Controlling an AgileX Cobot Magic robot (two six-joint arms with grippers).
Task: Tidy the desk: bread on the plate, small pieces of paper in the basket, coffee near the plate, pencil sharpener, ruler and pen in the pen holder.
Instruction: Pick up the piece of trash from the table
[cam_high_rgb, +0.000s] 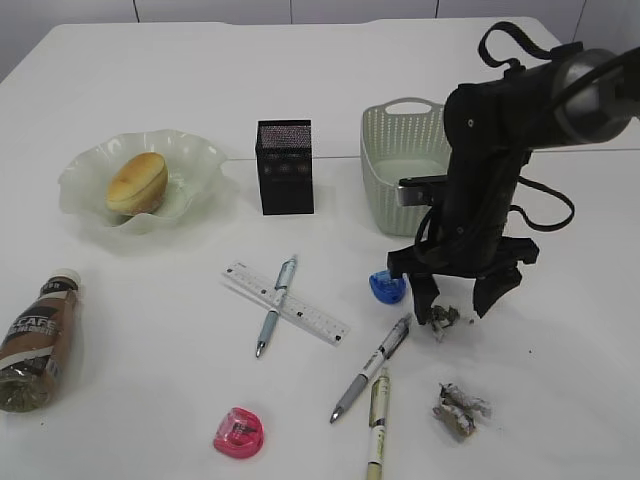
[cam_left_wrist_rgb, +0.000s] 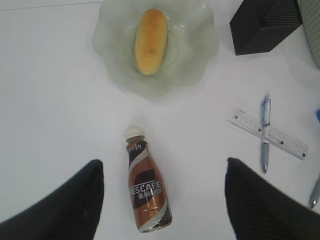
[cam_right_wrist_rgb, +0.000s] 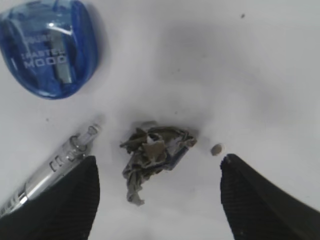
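The bread (cam_high_rgb: 137, 182) lies on the frilled glass plate (cam_high_rgb: 80, 180); it also shows in the left wrist view (cam_left_wrist_rgb: 148, 34). The coffee bottle (cam_high_rgb: 37, 338) lies on its side at front left, below my open left gripper (cam_left_wrist_rgb: 160, 200) in the left wrist view (cam_left_wrist_rgb: 147, 192). My right gripper (cam_high_rgb: 458, 300) is open, low over a crumpled paper piece (cam_right_wrist_rgb: 152, 157), which lies between its fingers (cam_right_wrist_rgb: 157, 195). A second paper piece (cam_high_rgb: 458, 410) lies at front right. A blue sharpener (cam_high_rgb: 387, 287), pink sharpener (cam_high_rgb: 239, 433), ruler (cam_high_rgb: 285, 302) and three pens (cam_high_rgb: 275, 305) (cam_high_rgb: 372, 367) (cam_high_rgb: 377, 425) lie on the table.
The black mesh pen holder (cam_high_rgb: 285, 166) stands at mid-back. The pale basket (cam_high_rgb: 385, 150) stands beside it, just behind my right arm. A tiny scrap (cam_right_wrist_rgb: 216, 149) lies by the right finger. The silver pen's clicker end is next to the left finger.
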